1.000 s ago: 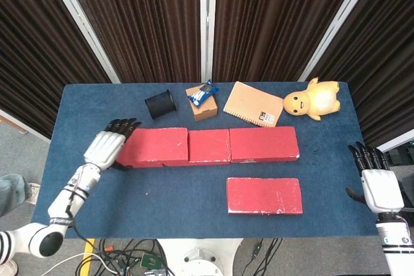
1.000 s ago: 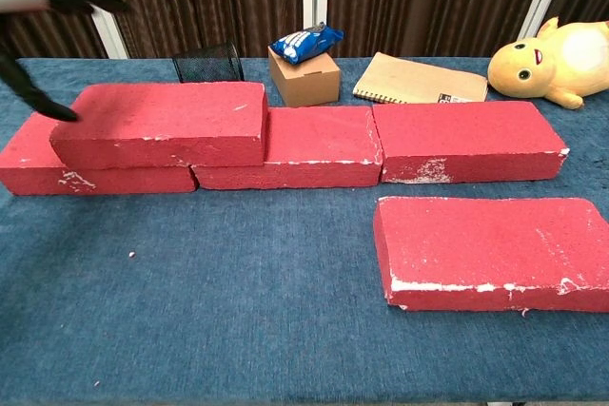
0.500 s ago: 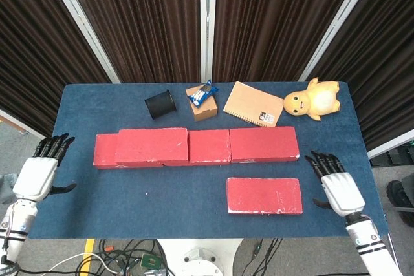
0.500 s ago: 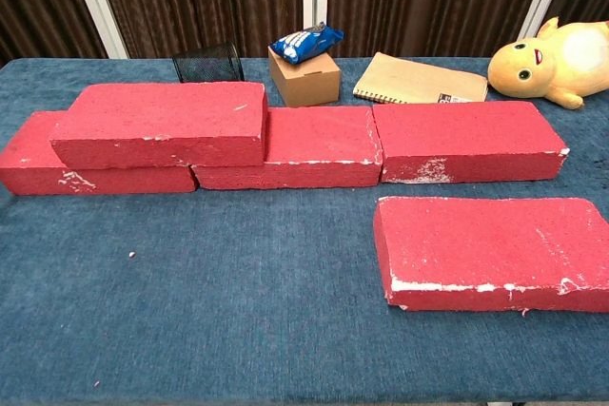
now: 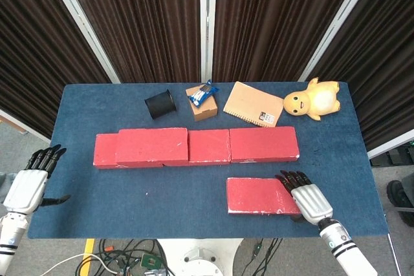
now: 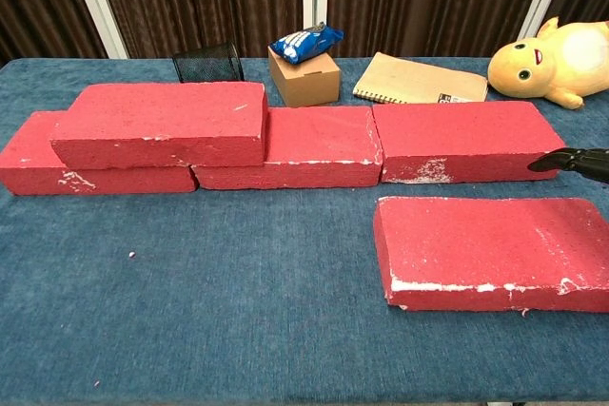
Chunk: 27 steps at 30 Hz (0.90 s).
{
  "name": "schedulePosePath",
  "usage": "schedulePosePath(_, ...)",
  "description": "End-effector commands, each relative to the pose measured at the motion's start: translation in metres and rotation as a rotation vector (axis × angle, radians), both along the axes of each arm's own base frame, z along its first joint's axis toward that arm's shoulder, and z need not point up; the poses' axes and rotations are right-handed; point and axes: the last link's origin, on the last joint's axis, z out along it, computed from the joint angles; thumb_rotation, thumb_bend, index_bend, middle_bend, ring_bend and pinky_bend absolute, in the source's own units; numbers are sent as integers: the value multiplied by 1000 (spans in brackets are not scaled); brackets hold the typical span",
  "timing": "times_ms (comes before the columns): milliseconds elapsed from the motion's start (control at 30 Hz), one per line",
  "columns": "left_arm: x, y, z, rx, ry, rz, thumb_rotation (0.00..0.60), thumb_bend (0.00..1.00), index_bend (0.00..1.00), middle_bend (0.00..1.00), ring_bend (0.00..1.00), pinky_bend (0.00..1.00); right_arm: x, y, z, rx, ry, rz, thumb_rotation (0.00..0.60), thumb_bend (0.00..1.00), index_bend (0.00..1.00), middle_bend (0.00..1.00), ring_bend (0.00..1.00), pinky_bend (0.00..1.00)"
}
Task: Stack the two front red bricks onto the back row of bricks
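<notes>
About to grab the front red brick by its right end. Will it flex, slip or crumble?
The front red brick looks like a rigid, flat slab, so it probably won't flex or roll. White chipped edges suggest it may crumble under pressure. Its rough surface should resist slipping, though the right hand gripping one end may let it tilt.

My right hand (image 5: 305,199) sits at the right end of the front brick (image 5: 262,195), fingers spread, nothing held. Btwn that brick and the back row (image 5: 262,144) runs a bare strip of table (image 5: 181,192). Near-left table is open. Far side crowded: cup (image 5: 160,105), box (image 5: 202,106), notebook (image 5: 253,103), plush (image 5: 312,99). Left hand (image 5: 27,187) is off the table's left edge.
</notes>
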Motion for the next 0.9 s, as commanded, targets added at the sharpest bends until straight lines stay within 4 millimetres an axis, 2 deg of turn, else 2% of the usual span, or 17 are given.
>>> schedulePosePath(33,-2,0,0,-1,-2,7,600,0,8,0,0,0,1,-2,-4,12,0,-1,600,0,0,0,0,0)
schedulePosePath(433,-10,-1,-1,-31,13,34,600,0,8,0,0,0,10,-17,-30,35,-6,-28,600,0,0,0,0,0)
schedulePosePath(733,-10,-3,5,-27,-11,34,600,0,8,0,0,0,14,-16,-26,38,-34,-30,600,0,0,0,0,0)
schedulePosePath(900,-11,-3,4,-31,-8,37,600,0,8,0,0,0,12,-21,-33,73,-41,-52,600,0,0,0,0,0)
